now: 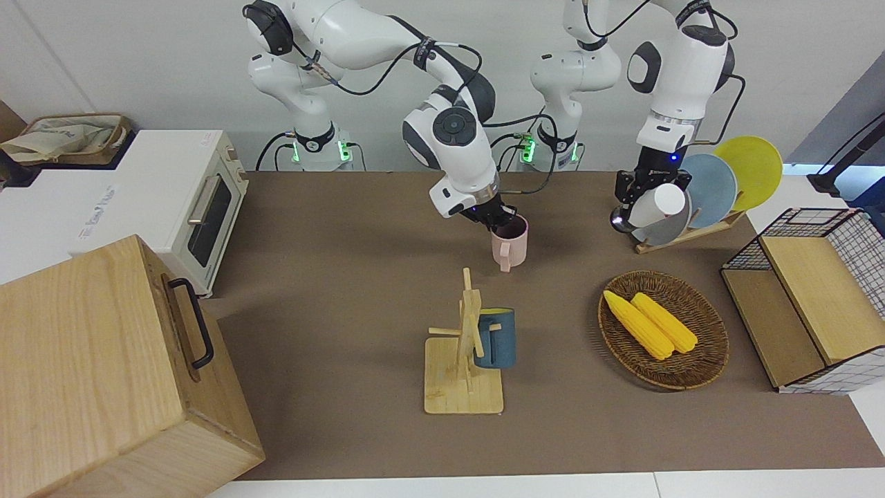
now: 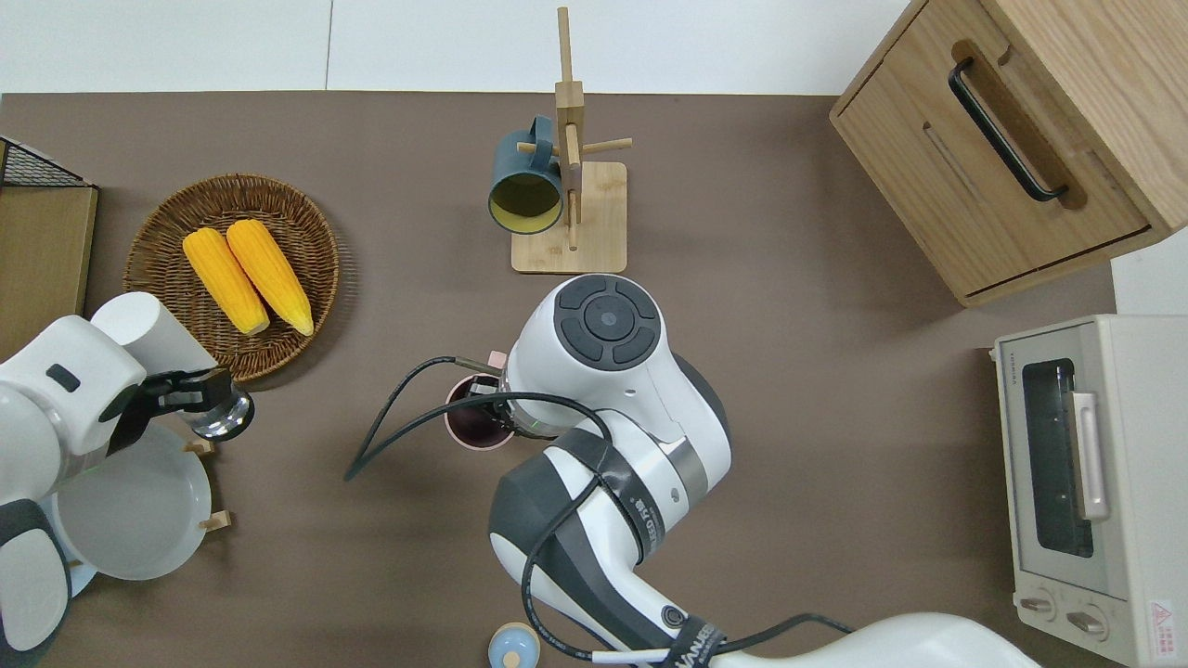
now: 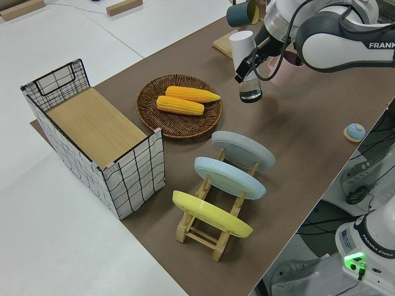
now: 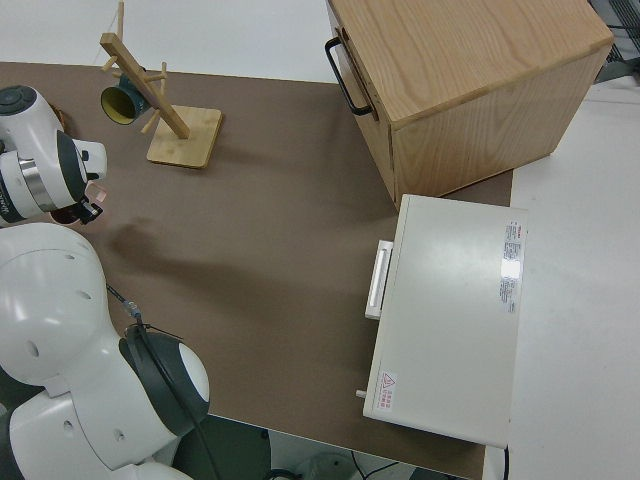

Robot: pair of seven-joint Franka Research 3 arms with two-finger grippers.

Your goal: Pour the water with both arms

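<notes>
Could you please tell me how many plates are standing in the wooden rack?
3, standing in a row in the rack at the left arm's end: yellow plate, light blue plate, grey plate. None appears hidden.

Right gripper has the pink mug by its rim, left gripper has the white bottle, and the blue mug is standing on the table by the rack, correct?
Not quite. The blue mug hangs on the wooden rack, as the front view shows. The rest holds.

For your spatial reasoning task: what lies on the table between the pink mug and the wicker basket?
Nothing: the overhead view shows bare table between pink mug and wicker basket.
</notes>
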